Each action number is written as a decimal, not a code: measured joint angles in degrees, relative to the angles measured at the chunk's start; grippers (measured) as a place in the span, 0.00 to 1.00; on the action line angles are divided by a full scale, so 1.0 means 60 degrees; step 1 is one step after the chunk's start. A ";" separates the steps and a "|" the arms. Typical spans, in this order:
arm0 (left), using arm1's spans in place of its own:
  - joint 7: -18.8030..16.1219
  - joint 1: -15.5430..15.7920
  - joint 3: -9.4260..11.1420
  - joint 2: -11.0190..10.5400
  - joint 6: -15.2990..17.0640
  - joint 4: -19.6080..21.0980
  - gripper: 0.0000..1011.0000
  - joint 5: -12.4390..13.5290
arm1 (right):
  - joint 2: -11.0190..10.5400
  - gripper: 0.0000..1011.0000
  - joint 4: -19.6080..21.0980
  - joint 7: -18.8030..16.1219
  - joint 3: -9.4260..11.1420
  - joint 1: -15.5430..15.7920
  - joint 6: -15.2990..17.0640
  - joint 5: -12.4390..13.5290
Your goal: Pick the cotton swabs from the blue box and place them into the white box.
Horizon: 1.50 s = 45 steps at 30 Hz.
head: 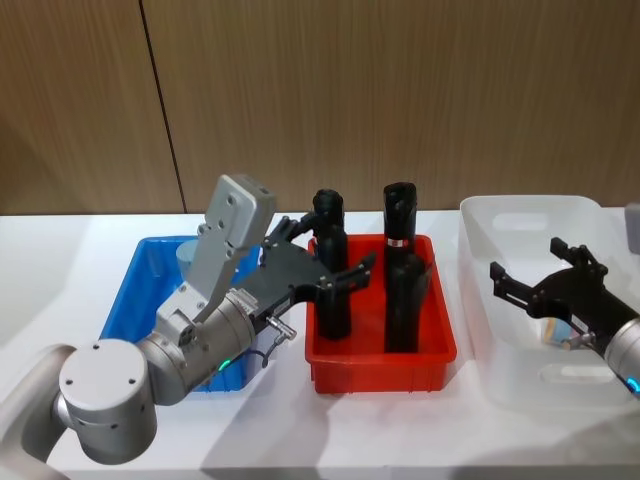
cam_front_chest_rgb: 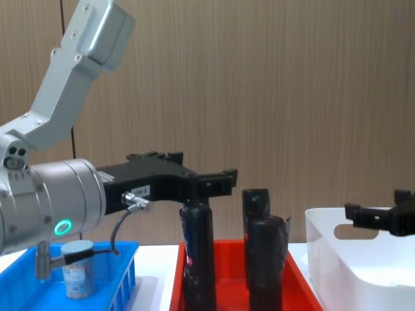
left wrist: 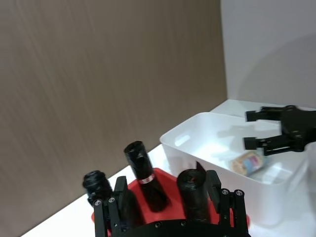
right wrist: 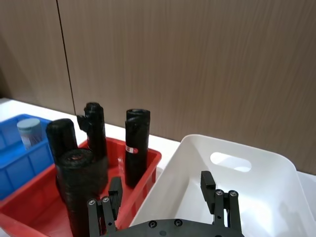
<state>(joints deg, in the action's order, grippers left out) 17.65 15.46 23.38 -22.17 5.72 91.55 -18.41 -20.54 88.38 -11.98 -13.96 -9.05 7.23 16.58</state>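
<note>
Hovering splayed, the right gripper [head: 527, 262] is held over the white box [head: 520, 212], where one tub of cotton swabs [left wrist: 247, 163] lies; another tub [cam_front_chest_rgb: 78, 271] stands at the blue box's [head: 135, 290] far end, the left gripper [head: 330, 248] released above the red crate's [head: 380, 375] left edge

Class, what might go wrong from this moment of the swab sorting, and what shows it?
The open left gripper hangs beside the black bottles in the red crate; moving toward the cotton swabs in the blue box, it might topple one. The right gripper hangs open over the white box.
</note>
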 joint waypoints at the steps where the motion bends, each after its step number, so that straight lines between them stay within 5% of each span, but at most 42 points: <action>1: -0.0195 -0.0022 0.0030 0.0004 -0.0056 0.0018 0.99 0.0076 | 0.0018 0.99 0.0194 0.0127 0.0014 0.0145 -0.0082 -0.0003; 15: -0.1914 -0.0215 0.0304 0.0036 -0.0554 0.0191 0.99 0.0779 | 0.0170 0.99 0.1785 0.1130 0.0150 0.1369 -0.0739 -0.0020; 23: -0.2687 -0.0305 0.0427 0.0049 -0.0779 0.0265 0.99 0.1100 | 0.0205 0.99 0.2128 0.1355 0.0177 0.1638 -0.0876 -0.0022; 45: -0.2838 -0.0316 0.0445 0.0047 -0.0826 0.0276 0.99 0.1158 | 0.0200 0.99 0.2142 0.1356 0.0171 0.1648 -0.0882 -0.0020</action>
<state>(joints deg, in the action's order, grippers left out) 0.62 13.57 26.05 -21.90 0.76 93.21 -11.46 -19.33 101.23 -3.84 -12.94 0.84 1.95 16.46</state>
